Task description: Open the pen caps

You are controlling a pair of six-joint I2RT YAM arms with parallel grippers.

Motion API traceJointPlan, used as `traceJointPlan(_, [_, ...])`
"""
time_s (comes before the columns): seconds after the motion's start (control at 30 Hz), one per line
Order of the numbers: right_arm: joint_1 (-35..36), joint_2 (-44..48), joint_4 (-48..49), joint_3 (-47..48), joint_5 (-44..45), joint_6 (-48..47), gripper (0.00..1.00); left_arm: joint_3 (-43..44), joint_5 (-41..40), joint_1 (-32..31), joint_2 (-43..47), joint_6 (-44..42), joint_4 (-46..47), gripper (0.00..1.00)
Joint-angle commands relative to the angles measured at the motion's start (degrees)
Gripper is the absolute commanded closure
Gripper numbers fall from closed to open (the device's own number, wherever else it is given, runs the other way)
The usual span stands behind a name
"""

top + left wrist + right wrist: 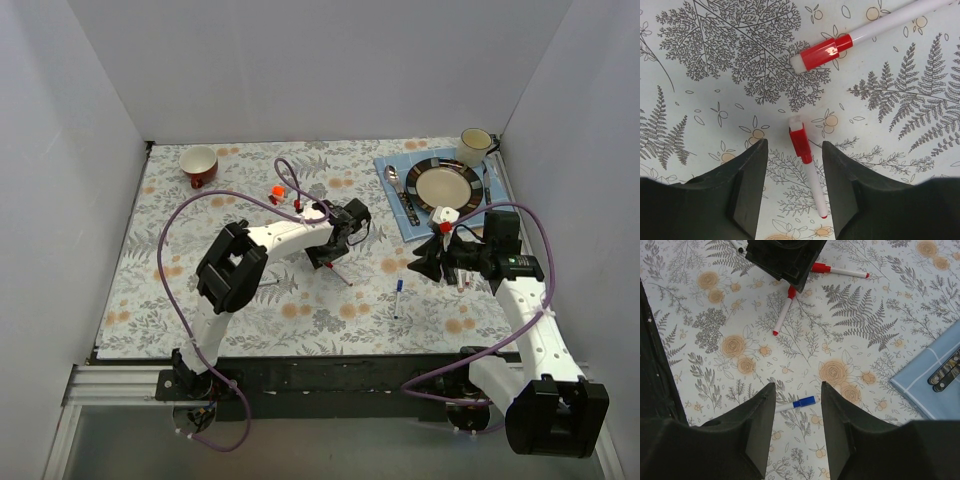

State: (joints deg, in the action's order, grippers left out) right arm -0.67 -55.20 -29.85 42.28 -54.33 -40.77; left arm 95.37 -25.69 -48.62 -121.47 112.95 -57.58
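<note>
Left gripper (pixel 794 146) half-open and empty, straddling red pen (pixel 815 192) at lower centre of wrist view: axis runs top-bottom, cap (pixel 800 142) uppermost, gaps both sides, left arm nearest.

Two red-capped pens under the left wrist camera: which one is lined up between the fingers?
The nearer pen, lengthwise between the fingers of the left gripper, cap pointing away. The other pen lies diagonally farther ahead, outside them.
</note>
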Motion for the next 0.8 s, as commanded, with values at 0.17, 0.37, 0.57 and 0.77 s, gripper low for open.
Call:
traceJointPlan(0.17, [0.14, 1.59, 0.4, -0.01, -1.22, -0.8, 0.51, 2.8, -2.34, -0.33, -0.7, 2.98, -2.71, 0.57])
traceJointPlan(0.37, [0.14, 1.94, 0.05, -0.01, -1.31, -1.06, 0.51, 6.57, -3.31, -0.33, -3.33, 3.16, -4.03, 0.6])
traceJointPlan(0.57, [0.14, 1.85, -0.04, -0.01, -1.22, -1.06, 0.51, 5.18, -3.05, -0.33, -4.04, 3.95, -4.21, 0.62])
traceJointPlan(0.77, [0.14, 1.67, -0.13, -0.01, -1.31, -1.24, 0.51, 2.8, -3.05, -0.33, -3.51, 4.39, -2.8, 0.67])
